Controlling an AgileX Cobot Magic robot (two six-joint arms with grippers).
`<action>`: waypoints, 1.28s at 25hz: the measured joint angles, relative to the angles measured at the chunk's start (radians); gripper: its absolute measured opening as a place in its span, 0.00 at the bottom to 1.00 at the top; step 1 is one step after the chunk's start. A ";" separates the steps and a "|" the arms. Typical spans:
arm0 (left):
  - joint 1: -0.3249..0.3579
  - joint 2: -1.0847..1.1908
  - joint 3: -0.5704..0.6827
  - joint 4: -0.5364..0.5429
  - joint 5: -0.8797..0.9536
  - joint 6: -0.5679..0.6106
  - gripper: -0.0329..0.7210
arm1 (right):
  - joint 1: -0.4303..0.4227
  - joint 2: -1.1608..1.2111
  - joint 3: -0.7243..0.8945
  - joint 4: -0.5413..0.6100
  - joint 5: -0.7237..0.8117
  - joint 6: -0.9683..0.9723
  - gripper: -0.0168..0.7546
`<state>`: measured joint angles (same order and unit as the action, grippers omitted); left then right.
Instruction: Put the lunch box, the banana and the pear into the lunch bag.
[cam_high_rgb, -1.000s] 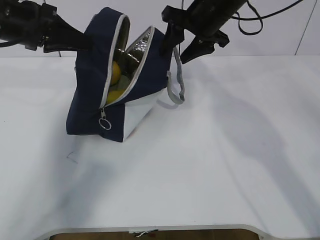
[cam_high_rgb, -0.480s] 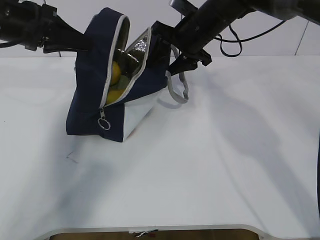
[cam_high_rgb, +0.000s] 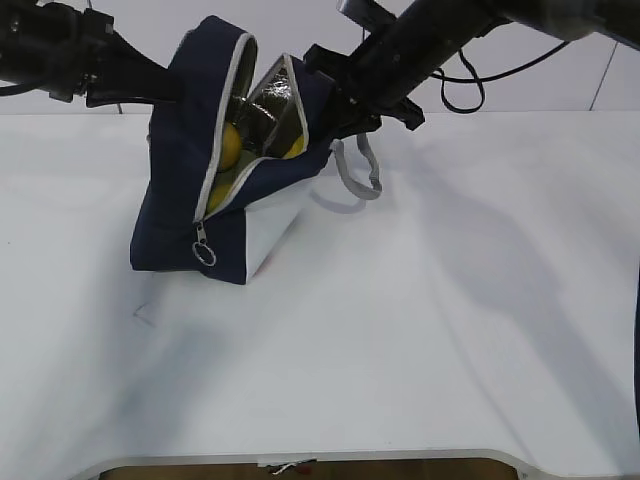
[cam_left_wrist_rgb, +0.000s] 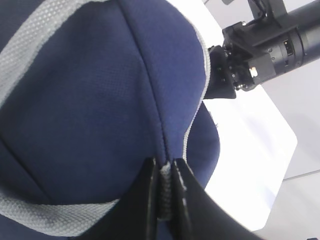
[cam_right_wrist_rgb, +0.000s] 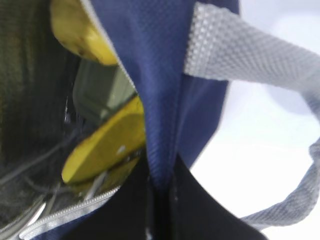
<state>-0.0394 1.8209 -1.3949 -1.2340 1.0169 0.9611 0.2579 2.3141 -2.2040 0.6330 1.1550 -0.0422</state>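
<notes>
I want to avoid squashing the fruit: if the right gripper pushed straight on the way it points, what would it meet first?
The right gripper is shut on the lunch bag's navy wall, so that fabric comes first. Just inside lie the banana and the lunch box; depth is unclear, but the banana looks nearest.

No lettering anywhere I can read: the lunch bag shows plain navy fabric, no logo, label or number.

White table with rounded front edge, pale wall behind, black cable above.
</notes>
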 joint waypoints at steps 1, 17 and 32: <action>0.000 0.000 0.000 0.002 0.000 0.000 0.07 | 0.000 0.000 0.000 0.000 0.008 -0.009 0.07; -0.128 0.000 0.000 -0.012 0.026 -0.089 0.07 | 0.003 -0.044 -0.190 -0.210 0.120 -0.126 0.04; -0.218 0.011 0.000 -0.155 -0.195 -0.098 0.07 | 0.003 -0.159 -0.051 -0.272 0.126 -0.119 0.04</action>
<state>-0.2573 1.8319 -1.3949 -1.3894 0.8218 0.8626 0.2611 2.1551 -2.2549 0.3607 1.2809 -0.1613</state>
